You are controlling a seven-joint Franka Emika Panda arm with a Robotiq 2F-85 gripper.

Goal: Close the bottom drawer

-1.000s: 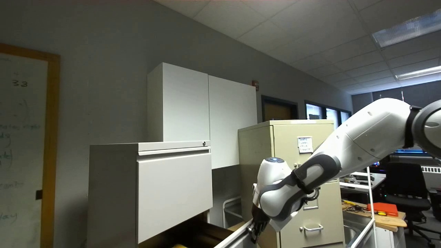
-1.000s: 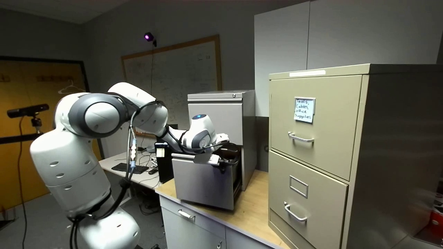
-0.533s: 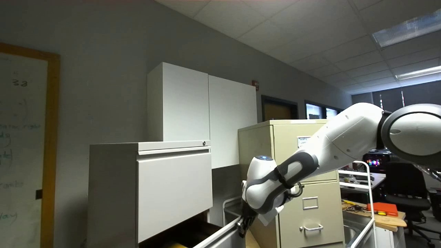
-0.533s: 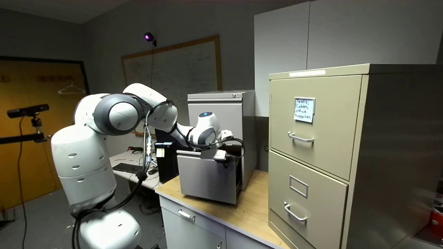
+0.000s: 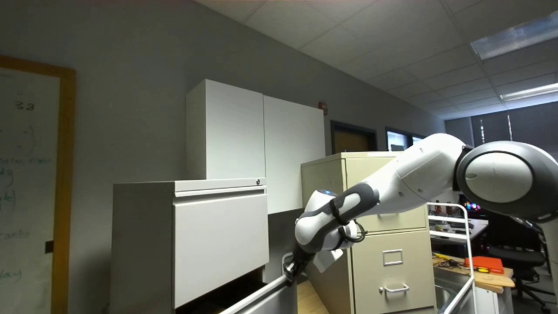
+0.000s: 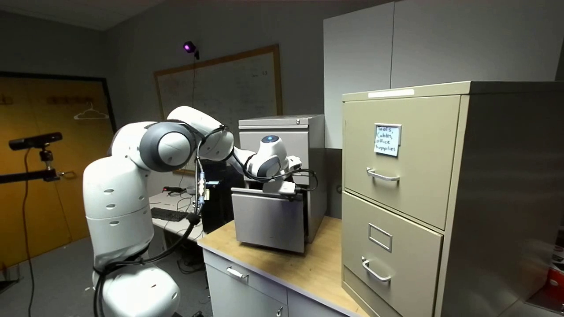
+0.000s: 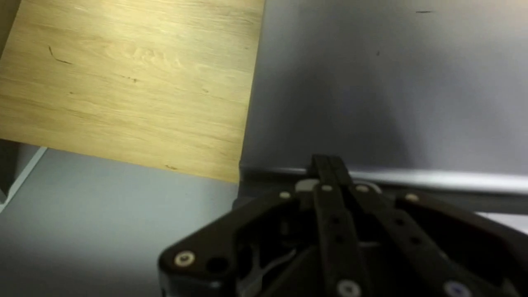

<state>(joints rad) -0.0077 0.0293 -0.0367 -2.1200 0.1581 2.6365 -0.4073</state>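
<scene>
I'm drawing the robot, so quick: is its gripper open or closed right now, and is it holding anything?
Gripper: closed, jaws together with nothing between them, at the top edge of the bottom drawer.

In an exterior view, the lower edge is cutting off the bottom drawer [image 5: 279, 302], and shadow is hiding its inside. In the wrist view, blur is softening the gripper [image 7: 330, 160] and its 2 fingers [image 7: 335, 233].
</scene>
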